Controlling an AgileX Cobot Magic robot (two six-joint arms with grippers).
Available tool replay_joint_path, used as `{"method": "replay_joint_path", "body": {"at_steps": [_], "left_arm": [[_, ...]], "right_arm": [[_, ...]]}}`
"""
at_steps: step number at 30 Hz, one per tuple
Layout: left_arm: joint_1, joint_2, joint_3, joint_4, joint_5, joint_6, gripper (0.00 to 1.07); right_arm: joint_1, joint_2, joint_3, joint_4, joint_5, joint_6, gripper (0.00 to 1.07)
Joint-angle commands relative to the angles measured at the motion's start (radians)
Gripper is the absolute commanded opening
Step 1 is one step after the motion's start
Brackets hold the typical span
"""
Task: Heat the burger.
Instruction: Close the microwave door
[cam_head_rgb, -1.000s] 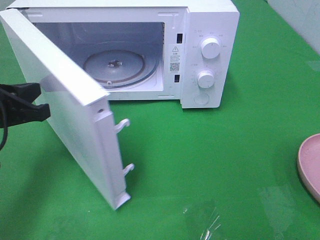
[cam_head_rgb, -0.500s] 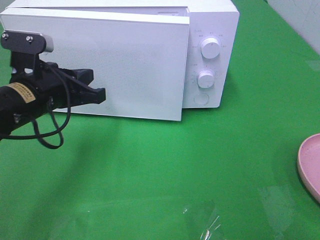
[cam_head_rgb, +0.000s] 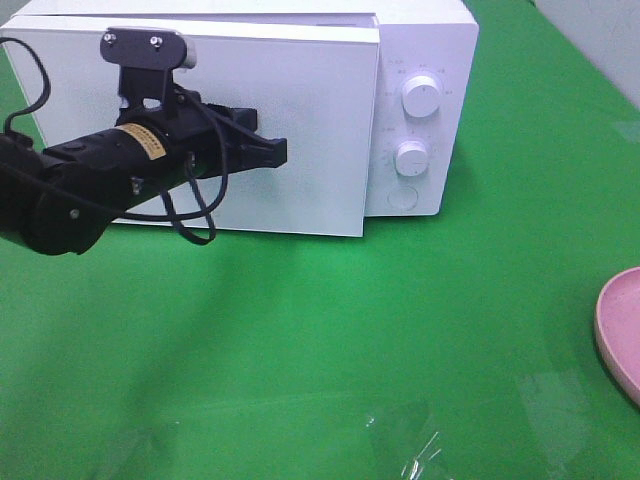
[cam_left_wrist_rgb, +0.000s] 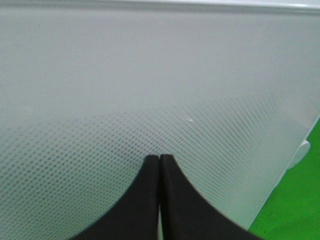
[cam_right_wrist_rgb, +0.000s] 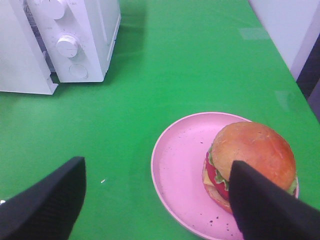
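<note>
The burger (cam_right_wrist_rgb: 250, 160) sits on the pink plate (cam_right_wrist_rgb: 175, 165) in the right wrist view, out of the high view. My right gripper (cam_right_wrist_rgb: 156, 172) is open and empty, well above the table and short of the plate. The white microwave (cam_head_rgb: 420, 60) stands at the back of the green table. Its door (cam_head_rgb: 320, 120) is swung against the body, with the latch edge standing slightly proud. My left gripper (cam_head_rgb: 275, 150) is shut and empty, its tips (cam_left_wrist_rgb: 159, 159) against the door's dotted face (cam_left_wrist_rgb: 150, 90).
Two knobs (cam_head_rgb: 420, 97) and a round button are on the microwave's right panel. The plate's edge (cam_head_rgb: 620, 330) shows at the right border of the high view. A clear shiny patch (cam_head_rgb: 410, 445) lies on the green cloth near the front.
The door went from wide open, showing an empty turntable, to swung against the microwave. My left arm followed it and has moved right across the door face.
</note>
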Motion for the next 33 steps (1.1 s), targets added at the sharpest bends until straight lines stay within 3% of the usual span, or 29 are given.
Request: {"method": "replay_joint_path", "body": {"at_steps": [1,12,16,20,33], "left_arm": [[-0.012,0.033,-0.084,-0.007,0.036,0.003,0.00],[-0.012,0.103,-0.235,-0.011,0.101,0.005,0.00],[-0.012,0.132,-0.301,-0.041,0.117,0.036,0.00],[-0.012,0.153,-0.363,-0.097,0.158,0.116,0.00],[-0.060,0.097,-0.360,-0.107,0.359,0.122,0.00]], "right_arm": [[-0.005,-0.026,0.003,0.003,-0.006,-0.010,0.76],[-0.005,-0.026,0.003,0.003,-0.006,-0.010,0.76],[-0.005,-0.026,0.003,0.003,-0.006,-0.010,0.76],[-0.005,-0.026,0.003,0.003,-0.006,-0.010,0.76],[-0.005,-0.026,0.003,0.001,-0.006,-0.008,0.76]]}}
